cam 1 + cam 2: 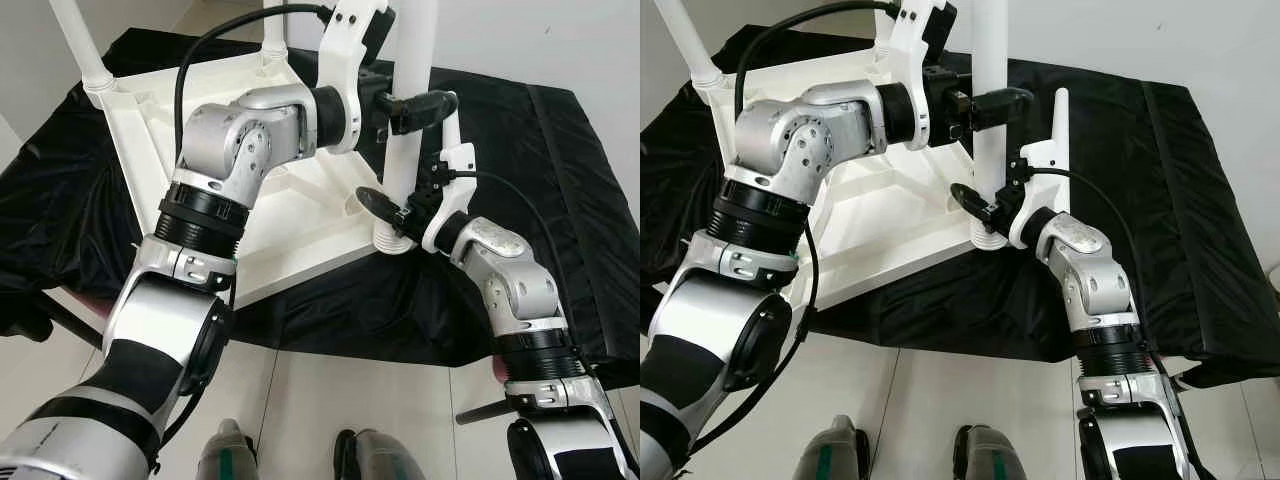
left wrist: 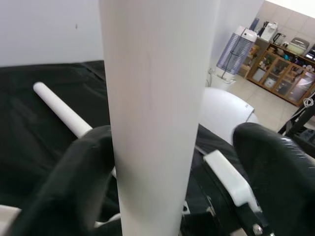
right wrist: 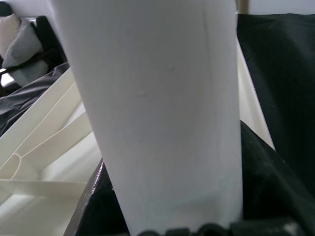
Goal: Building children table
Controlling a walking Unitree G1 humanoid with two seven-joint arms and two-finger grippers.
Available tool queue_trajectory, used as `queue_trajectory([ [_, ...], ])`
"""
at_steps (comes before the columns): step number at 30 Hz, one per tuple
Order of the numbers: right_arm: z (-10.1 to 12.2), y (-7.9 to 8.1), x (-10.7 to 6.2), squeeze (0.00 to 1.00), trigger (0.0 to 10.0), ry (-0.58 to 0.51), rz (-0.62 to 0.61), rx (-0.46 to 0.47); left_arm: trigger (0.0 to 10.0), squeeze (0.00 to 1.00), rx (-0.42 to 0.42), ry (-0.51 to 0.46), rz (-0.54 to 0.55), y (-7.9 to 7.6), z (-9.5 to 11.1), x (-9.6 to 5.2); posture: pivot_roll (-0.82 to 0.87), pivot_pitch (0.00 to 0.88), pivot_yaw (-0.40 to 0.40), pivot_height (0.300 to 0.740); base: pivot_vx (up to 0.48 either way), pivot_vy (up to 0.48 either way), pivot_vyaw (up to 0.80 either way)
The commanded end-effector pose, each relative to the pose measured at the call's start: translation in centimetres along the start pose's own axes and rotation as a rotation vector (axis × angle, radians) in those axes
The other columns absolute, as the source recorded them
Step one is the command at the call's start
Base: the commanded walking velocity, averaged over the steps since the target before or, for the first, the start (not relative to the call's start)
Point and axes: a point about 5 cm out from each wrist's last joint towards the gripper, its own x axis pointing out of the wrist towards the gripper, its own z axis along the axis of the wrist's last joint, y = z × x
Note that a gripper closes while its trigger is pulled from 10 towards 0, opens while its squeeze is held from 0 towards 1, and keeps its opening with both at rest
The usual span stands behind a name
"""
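The left claw is open around a white table leg partway up, one black finger on each side of the smooth round tube, with a clear gap between the tube and one of them. The right claw closes on the same leg lower down, just above its ribbed foot, where the leg meets the corner of the table top; how tightly its fingers press is hard to tell, since the leg hides the far one. The leg stands upright and its upper end is cut off by the frame edge.

The upturned table top is white moulded plastic with raised ribs on its underside, lying on a black cloth that is wrinkled and slightly glossy. Another leg rises from the far left corner, also cut off above, and a third stands behind the left arm. A loose white leg lies on the cloth beyond. What lies under the cloth is hidden. Pale floor tiles show below.
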Motion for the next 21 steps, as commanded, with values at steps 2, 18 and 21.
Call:
queue_trajectory([
  [2, 0.5, -0.4, 0.0, 0.00, 10.0, -0.017, -0.025, 0.003, 10.0, 0.00, -0.011, -0.007, -0.020, -0.3, 0.4, 0.1, -0.06, 0.054, -0.003, 0.740, 0.000, 0.000, 0.00],
  [18, 0.9, -1.9, -0.5, 0.00, 10.0, -0.110, -0.224, 0.051, 10.0, 0.00, 0.011, -0.053, 0.197, 2.0, -1.0, -1.8, -0.06, 0.058, 0.000, 0.740, 0.000, 0.000, 0.00],
  [21, 0.7, -2.0, -0.6, 0.00, 10.0, -0.116, -0.252, 0.059, 10.0, 0.00, 0.012, -0.043, 0.218, 2.0, -1.7, -2.0, -0.06, 0.058, 0.000, 0.740, 0.000, 0.000, 0.00],
])
